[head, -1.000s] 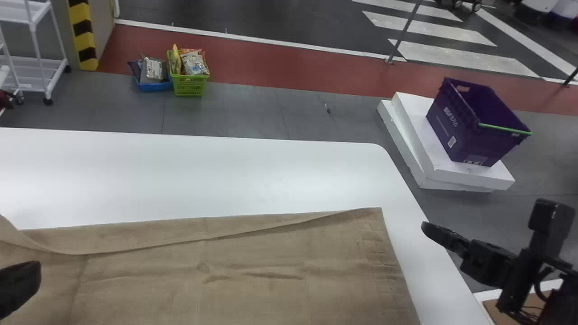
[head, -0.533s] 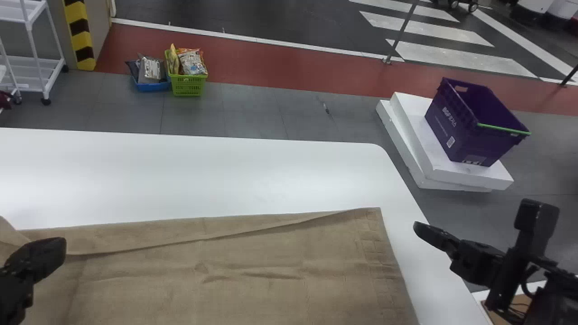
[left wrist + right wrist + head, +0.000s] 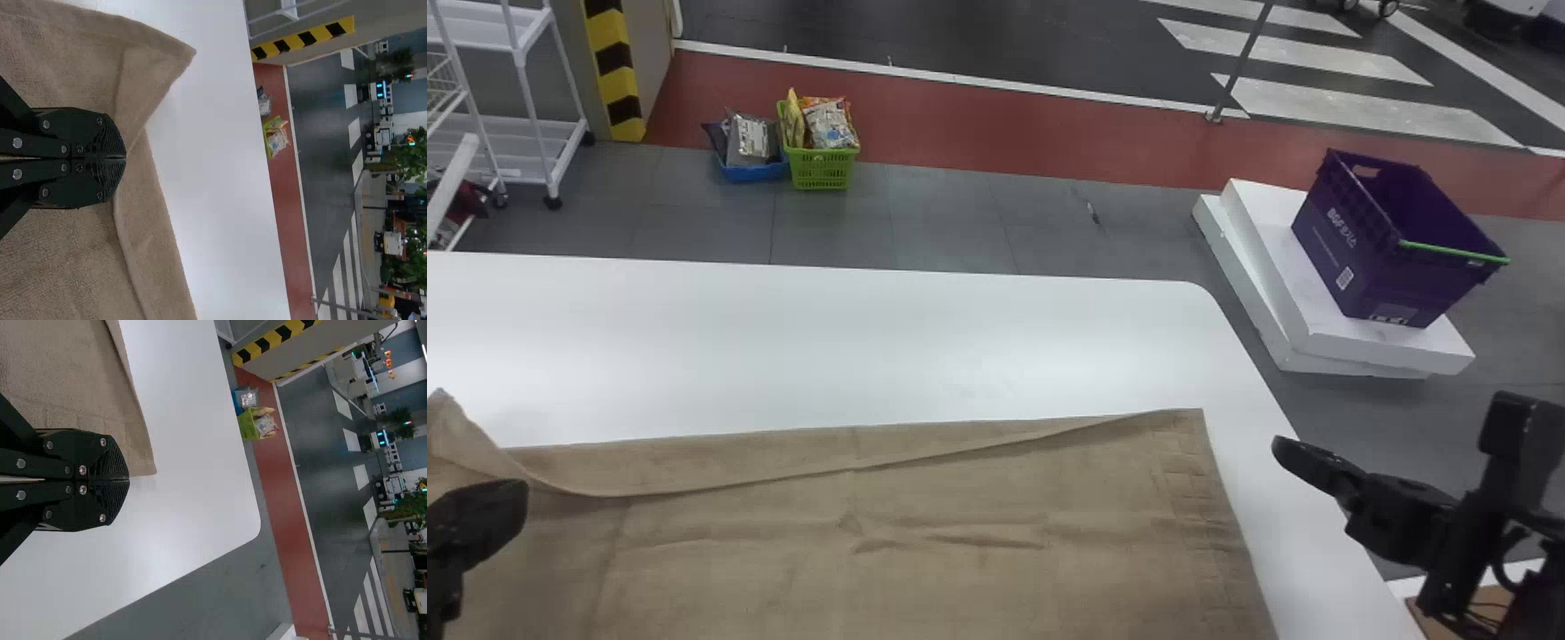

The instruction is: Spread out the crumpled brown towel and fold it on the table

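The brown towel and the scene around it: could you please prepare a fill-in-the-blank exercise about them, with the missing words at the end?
The brown towel lies on a ____ table. The left gripper is not open but ____. In the head view, the ____ gripper is beyond the towel's right edge. The green basket stands beside a ____ basket.

Missing words: white; shut; right; blue.

Brown towel (image 3: 925,533) spread on the table (image 3: 871,347), far edge folded

The towel (image 3: 925,578) lies on the table (image 3: 871,347), baskets (image 3: 823,171) behind, crate (image 3: 1369,258) on slabs (image 3: 1269,233) at right.
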Controlling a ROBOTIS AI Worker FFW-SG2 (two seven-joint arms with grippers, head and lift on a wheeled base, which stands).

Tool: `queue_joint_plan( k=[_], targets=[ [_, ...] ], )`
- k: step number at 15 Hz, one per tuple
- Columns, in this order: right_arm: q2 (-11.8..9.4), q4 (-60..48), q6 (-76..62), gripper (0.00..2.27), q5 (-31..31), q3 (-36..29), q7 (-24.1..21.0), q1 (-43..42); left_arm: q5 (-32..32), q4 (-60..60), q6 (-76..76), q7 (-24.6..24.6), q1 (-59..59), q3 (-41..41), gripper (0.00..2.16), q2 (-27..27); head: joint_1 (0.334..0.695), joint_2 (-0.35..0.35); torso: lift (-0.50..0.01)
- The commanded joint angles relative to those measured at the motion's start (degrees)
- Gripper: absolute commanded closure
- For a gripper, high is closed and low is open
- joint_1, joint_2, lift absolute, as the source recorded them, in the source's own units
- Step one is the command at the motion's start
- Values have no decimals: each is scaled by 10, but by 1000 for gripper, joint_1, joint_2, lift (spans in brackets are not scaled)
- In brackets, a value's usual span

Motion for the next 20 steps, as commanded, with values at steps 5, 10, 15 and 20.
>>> queue_joint_plan(
  k=[5, 10, 15, 20],
  targets=[
    [1, -1, -4, 1781, -1, 6, 1, 3, -19, 31, -12, 7, 0, -15, 1872, 2, 695, -249, -127],
    [1, -4, -8, 1781, -8, -13, 10, 10, -19, 33, -16, 19, -3, -54, 1872, -1, 695, -284, -127],
    [1, -2, -17, 1781, -18, -22, 12, 13, -33, 38, -14, 27, -13, -79, 1872, -4, 695, -334, -127],
    [1, -3, -17, 1781, -20, -16, 11, 13, -30, 70, -14, 44, -41, -96, 1872, -5, 695, -347, -127]
  ],
)
